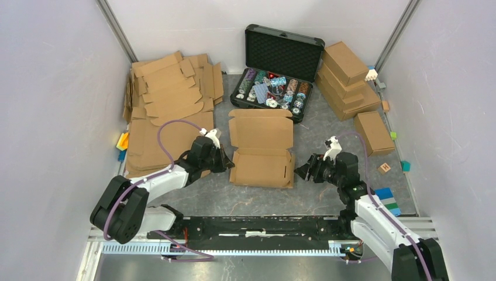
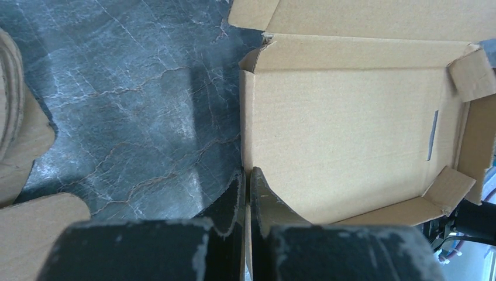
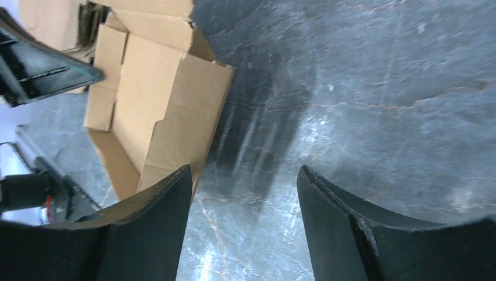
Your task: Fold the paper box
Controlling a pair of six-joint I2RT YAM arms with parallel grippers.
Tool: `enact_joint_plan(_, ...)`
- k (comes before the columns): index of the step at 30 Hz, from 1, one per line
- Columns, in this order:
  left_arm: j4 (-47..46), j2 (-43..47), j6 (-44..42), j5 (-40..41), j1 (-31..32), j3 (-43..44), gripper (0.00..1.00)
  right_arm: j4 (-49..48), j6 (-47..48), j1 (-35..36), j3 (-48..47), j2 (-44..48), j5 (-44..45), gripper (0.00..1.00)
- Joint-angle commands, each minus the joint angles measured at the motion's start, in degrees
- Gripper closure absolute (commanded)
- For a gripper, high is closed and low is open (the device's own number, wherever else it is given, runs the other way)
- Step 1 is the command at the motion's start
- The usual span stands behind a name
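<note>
Paper box [image 1: 261, 153] lies in the middle of the bench [image 1: 257, 202], a little nearer the near edge than the far one, between the two grippers. Its tray is half formed. The side walls stand up, small corner flaps are tucked inward at the right end, and the tuck lid lies flat and open toward the far edge. The left gripper [image 1: 227, 159] is closed down narrow on the tray's left wall, and the left wrist view shows the thin board between its fingers. The right gripper [image 1: 303, 171] stands wide, with nothing between its fingers but bare bench. The tray's right wall is just beside one finger; whether they touch cannot be told.

By its look the box is light, stiff corrugated board that bends cleanly only at its creases and likely springs back when released. It would probably slide on the smooth bench if pushed from one side alone, and a hard pinch could crush the fluting. Good holds seem to be the top edge of a standing wall or the free edge of the lid, with the other arm bracing the opposite side.

No print or label shows on the box. A small block [image 1: 384, 168] near the right edge carries a mark, too small to read.
</note>
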State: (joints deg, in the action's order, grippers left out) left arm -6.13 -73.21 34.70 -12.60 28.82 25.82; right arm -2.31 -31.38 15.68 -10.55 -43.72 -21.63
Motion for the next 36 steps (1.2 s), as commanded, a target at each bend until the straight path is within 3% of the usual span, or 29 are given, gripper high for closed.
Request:
enact_joint_plan(1,-3.5,2.4,1.9,-1.1,-0.5,-0.4,0.98,-12.5,-5.0,-1.3,1.8,-2.0,-10.7,0.30)
enact_joint_plan(5,-3.9,2.8,2.1,-1.5,-0.6,-0.7,0.98,-22.5,-10.6,-1.5,5.4,-3.5,-15.0,0.34)
enact_joint_plan(17,-2.6,1.7,1.1,-1.5,-0.6,0.1,0.98,-31.1,-13.7,-1.4,6.7,-9.5,-18.5,0.39)
enact_joint_plan(25,-1.4,1.5,0.1,-1.0,-0.4,0.7,0.98,-31.2,-13.1,-1.3,5.1,-11.2,-19.2,0.42)
enact_joint_plan(29,-0.2,1.6,-0.5,0.5,0.1,1.2,0.98,-26.5,-9.1,0.4,2.2,-12.6,-19.3,0.39)
enact_joint_plan(36,0.8,1.4,-1.0,2.0,1.1,1.6,0.98,-28.6,-10.3,1.3,2.5,-11.9,-19.0,0.39)
